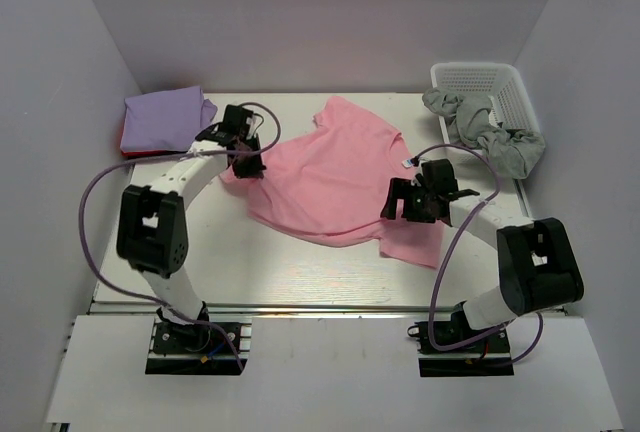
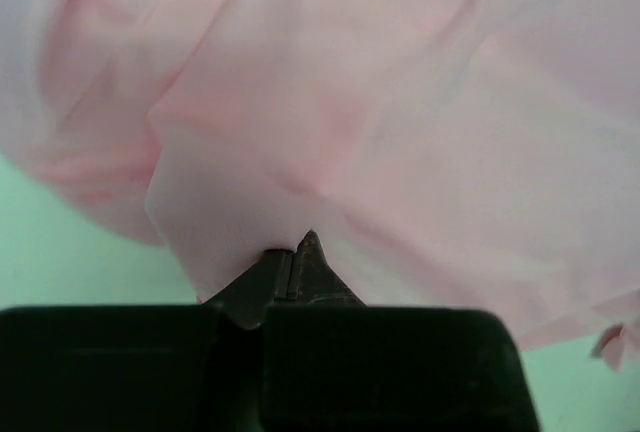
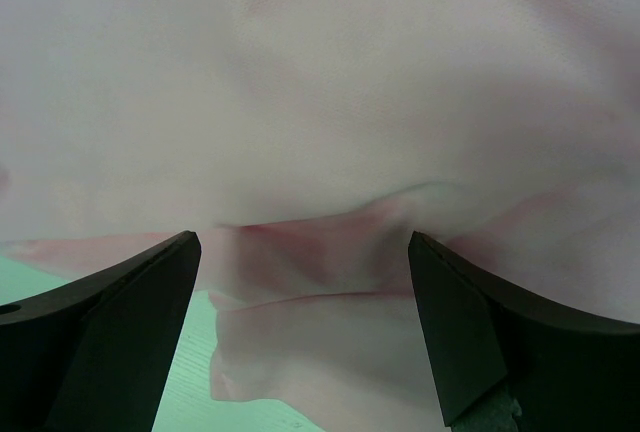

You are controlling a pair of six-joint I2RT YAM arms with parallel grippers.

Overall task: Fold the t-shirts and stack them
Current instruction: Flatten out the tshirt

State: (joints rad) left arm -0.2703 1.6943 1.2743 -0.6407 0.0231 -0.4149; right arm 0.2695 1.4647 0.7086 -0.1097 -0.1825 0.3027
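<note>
The light pink t-shirt [image 1: 335, 177] lies spread and rumpled in the middle of the table, its small white neck label [image 1: 407, 162] at its right side. My left gripper [image 1: 247, 162] is shut on the shirt's left edge; in the left wrist view the pink cloth [image 2: 400, 132] comes out of the closed tips [image 2: 295, 252]. My right gripper [image 1: 400, 202] is open over the shirt's right part; pink folds [image 3: 320, 282] lie between its spread fingers [image 3: 140, 292]. The folded lavender t-shirt [image 1: 165, 117] rests on the red one [image 1: 128, 155] at the far left.
A white basket [image 1: 490, 92] stands at the far right with grey clothes [image 1: 490, 132] hanging out of it onto the table. White walls close in the table on three sides. Purple cables loop from both arms.
</note>
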